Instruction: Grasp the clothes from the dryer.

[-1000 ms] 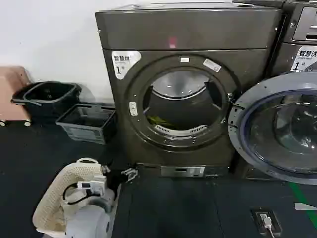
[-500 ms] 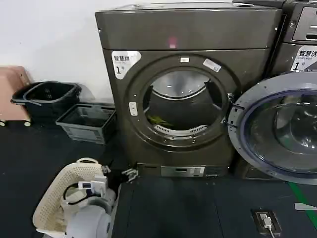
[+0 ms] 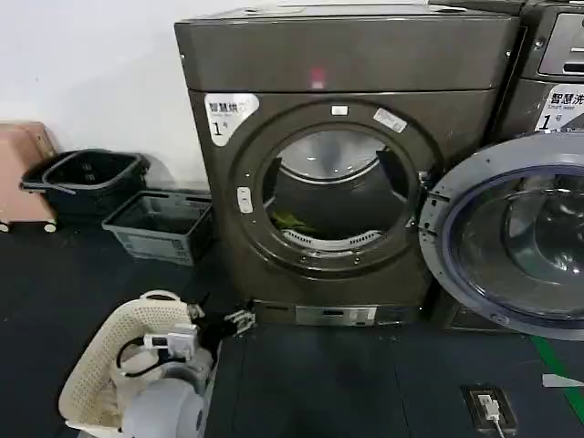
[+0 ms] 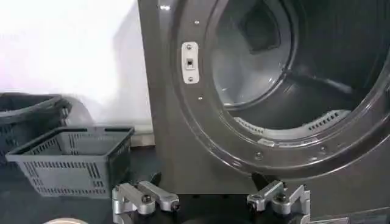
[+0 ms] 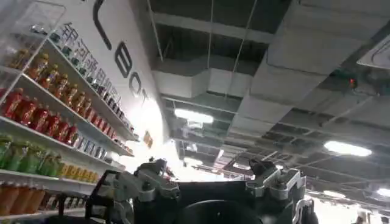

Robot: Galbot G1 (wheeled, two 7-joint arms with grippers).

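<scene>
Head view: the dryer stands against the white wall, its round porthole uncovered and its door swung fully out to the right. The clothes, a small yellow-green piece, lie inside the drum at the lower left of the porthole opening, just above the perforated lip. A white "1" sticker sits at the upper left of the front panel.

The left gripper is low, in front of the dryer's lower left corner, above the dark floor and well apart from the clothes. In the left wrist view this gripper has its fingers spread wide with nothing between them, directed at the lower left rim of the porthole.

The right gripper points upward toward a ceiling, with shelves of bottles to one side; its fingers stand wide apart and hold nothing.

On the floor left of the dryer rest a grey basket and a black bin; a cream woven basket lies beside the left arm.
</scene>
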